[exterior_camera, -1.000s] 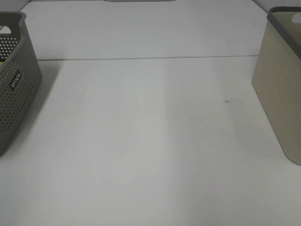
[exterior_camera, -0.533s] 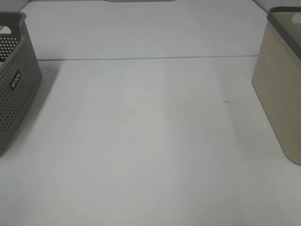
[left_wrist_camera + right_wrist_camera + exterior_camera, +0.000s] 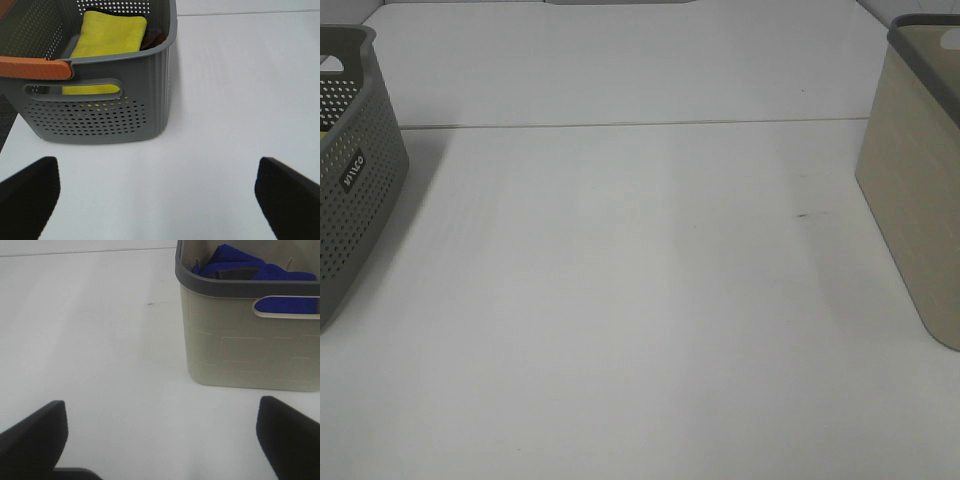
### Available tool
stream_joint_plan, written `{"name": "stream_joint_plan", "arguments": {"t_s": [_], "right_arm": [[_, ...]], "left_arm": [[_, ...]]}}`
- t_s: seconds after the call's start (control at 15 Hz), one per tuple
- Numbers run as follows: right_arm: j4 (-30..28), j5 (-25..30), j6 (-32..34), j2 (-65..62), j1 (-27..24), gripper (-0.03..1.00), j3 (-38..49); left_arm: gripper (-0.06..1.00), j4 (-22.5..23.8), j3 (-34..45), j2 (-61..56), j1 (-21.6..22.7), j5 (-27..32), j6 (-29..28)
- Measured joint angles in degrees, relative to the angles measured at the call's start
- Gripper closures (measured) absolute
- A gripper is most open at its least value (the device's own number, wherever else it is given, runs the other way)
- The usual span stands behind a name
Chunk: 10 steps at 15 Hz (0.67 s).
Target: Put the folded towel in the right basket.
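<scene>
The yellow folded towel (image 3: 107, 37) lies inside the grey basket (image 3: 100, 110) ahead of the released left jaws, while the released right jaws face the beige basket (image 3: 250, 345) holding blue cloths (image 3: 235, 265).

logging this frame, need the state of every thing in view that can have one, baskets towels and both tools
grey basket: upright on the table, holds a towel
yellow towel: folded, lying inside the grey basket
beige basket: upright on the table, holds blue cloth
blue towel: bunched inside the beige basket
left tool: open, empty, short of the grey basket
right tool: open, empty, short of the beige basket
</scene>
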Motion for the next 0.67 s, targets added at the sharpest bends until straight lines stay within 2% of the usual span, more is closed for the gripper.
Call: {"name": "stream_joint_plan", "arguments": {"t_s": [0.4, 0.67], "right_arm": [[0.0, 0.0, 0.0, 0.0, 0.0, 0.0, 0.0], [0.1, 0.0, 0.0, 0.0, -4.2, 0.0, 0.0]], "left_arm": [[-0.04, -0.1, 0.0, 0.0, 0.0, 0.0, 0.0], [-0.04, -0.1, 0.0, 0.0, 0.0, 0.0, 0.0]]}}
